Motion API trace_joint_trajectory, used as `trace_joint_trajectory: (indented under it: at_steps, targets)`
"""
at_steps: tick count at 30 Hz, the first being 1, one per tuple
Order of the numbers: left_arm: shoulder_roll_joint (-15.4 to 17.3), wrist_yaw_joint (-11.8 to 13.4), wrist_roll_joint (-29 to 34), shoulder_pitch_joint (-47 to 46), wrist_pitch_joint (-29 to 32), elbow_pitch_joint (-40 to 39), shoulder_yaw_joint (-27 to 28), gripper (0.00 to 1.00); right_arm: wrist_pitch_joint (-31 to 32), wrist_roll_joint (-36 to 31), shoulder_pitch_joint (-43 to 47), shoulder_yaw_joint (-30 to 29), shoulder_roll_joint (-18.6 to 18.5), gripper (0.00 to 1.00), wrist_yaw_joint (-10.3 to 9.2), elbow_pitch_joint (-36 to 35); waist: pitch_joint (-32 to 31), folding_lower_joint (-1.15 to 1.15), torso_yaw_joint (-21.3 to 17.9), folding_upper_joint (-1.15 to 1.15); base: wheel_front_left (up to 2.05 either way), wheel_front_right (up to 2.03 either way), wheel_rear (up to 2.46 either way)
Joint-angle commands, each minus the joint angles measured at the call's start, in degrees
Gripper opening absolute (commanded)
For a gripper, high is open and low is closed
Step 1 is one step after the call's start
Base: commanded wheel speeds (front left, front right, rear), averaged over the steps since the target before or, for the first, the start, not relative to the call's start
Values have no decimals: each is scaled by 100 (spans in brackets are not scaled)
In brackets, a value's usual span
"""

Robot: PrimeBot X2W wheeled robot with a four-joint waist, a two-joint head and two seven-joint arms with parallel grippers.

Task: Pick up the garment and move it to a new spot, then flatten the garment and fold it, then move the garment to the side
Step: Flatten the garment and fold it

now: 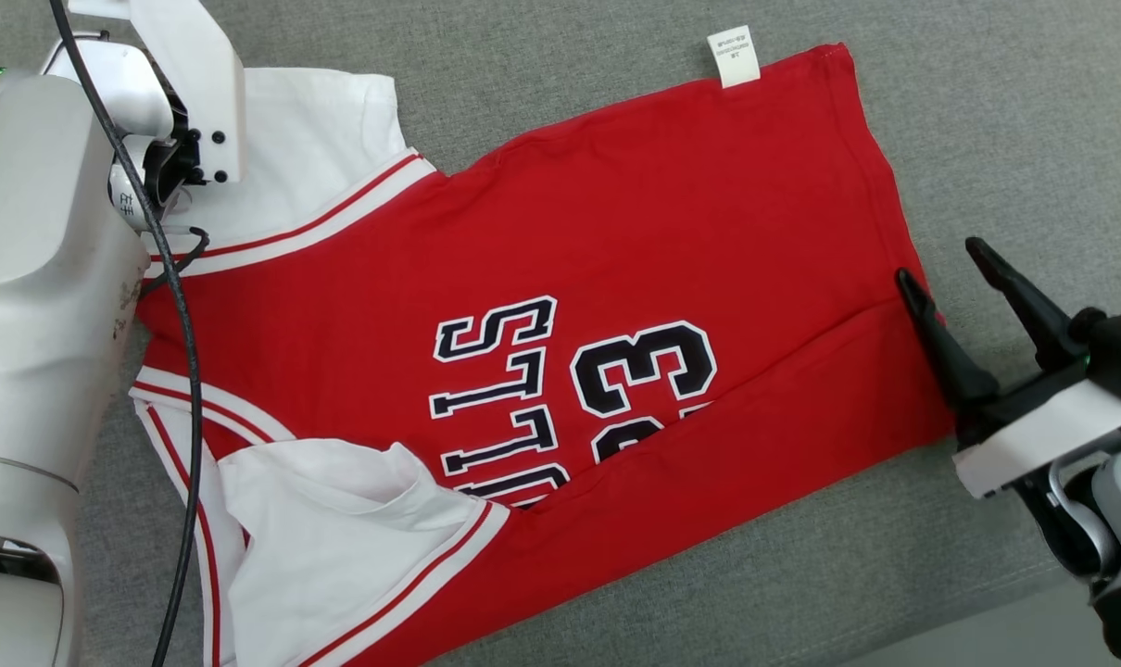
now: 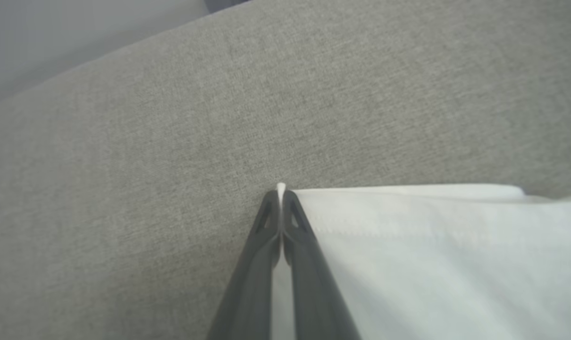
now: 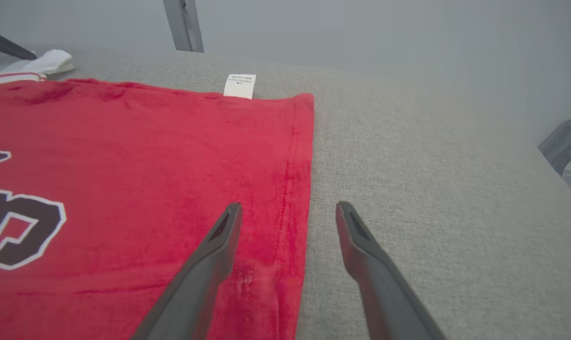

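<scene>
The garment (image 1: 616, 232) is a red jersey with white sleeves and dark lettering, spread on a grey fabric surface (image 1: 987, 111), with its lower edge folded over. In the left wrist view my left gripper (image 2: 281, 191) is shut on the corner of a white sleeve (image 2: 432, 259), a sliver of cloth showing between the tips. My right gripper (image 1: 938, 259) is open at the garment's right hem. One finger sits over the red cloth (image 3: 125, 141) and the other over bare grey surface, so the right gripper (image 3: 288, 205) straddles the hem with nothing held.
A white care label (image 1: 734, 56) sticks out from the jersey's far edge. My bulky white left arm (image 1: 42, 278) and its black cable cover the jersey's left end. The surface ends at the lower right (image 1: 1005, 639). Metal frame legs (image 3: 184, 23) stand beyond it.
</scene>
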Motion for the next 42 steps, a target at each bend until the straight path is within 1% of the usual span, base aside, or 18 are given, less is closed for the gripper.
trace_joint_trajectory:
  at_steps: [1,2,4,6,10,11,12,15,18,23,29,30,31,32,33,34,39,42]
  targets:
    - [7,-14,-67,34,-7,35,11,0,3,244,-163,3,45,100,-1,74,14,0,22,0,0,0,0]
    - [7,-14,-67,34,-7,35,11,0,3,244,-163,3,45,100,-1,74,14,0,22,0,0,0,0]
    - [-35,-26,-111,33,-76,-24,32,0,214,319,-436,51,4,100,-1,208,25,0,54,0,0,0,0]
    - [-112,-104,-183,80,-56,-76,42,0,558,398,-737,163,39,100,-1,389,13,0,90,0,0,0,0]
    - [-229,-207,-261,107,-79,-172,6,0,1412,627,-1447,425,3,100,-2,689,6,0,235,0,0,0,0]
    - [-264,-212,-287,96,-119,-218,6,0,1822,772,-1802,507,-27,100,-2,852,17,0,300,0,0,0,0]
    - [-274,-216,-295,87,-122,-235,3,0,2030,823,-1964,536,-36,100,-2,959,27,0,332,0,0,0,0]
    - [-346,-192,-297,43,-132,-282,-18,0,2420,849,-2418,571,-21,100,-2,1305,74,0,440,0,0,0,0]
    - [-398,-167,-319,-21,-145,-323,-31,0,2615,916,-2793,631,86,100,-2,1649,155,0,530,0,0,0,0]
    - [-531,-172,-323,-85,-157,-368,-99,0,2817,1037,-3290,852,125,100,-2,2166,297,0,648,0,0,0,0]
    - [-597,-216,-276,-164,-183,-383,-196,0,2835,1084,-3720,1151,130,100,-2,2599,427,0,752,0,0,0,0]
    - [-603,-224,-269,-172,-187,-378,-212,0,2833,1072,-3774,1211,116,92,-2,2655,437,0,761,0,0,0,0]
    - [-606,-229,-263,-174,-198,-373,-225,0,2863,1097,-3809,1267,126,51,-2,2716,440,0,767,0,0,0,0]
    - [-605,-232,-260,-171,-204,-364,-234,0,2868,1123,-3842,1313,137,42,-2,2748,438,0,768,0,0,0,0]
    - [-601,-236,-260,-171,-211,-358,-240,0,2866,1131,-3893,1358,131,18,-2,2779,434,0,768,0,0,0,0]
    - [-595,-243,-260,-174,-223,-356,-244,0,2851,1112,-3945,1408,115,0,-2,2808,428,0,768,0,0,0,0]
    - [-527,-294,-213,-208,-522,-445,-252,0,2700,1172,-4125,1525,75,0,-2,2830,359,0,769,0,0,0,0]
    - [-453,-299,-133,-315,-875,-514,-255,0,2390,1216,-4198,1438,61,0,-2,2863,331,0,781,0,0,0,0]
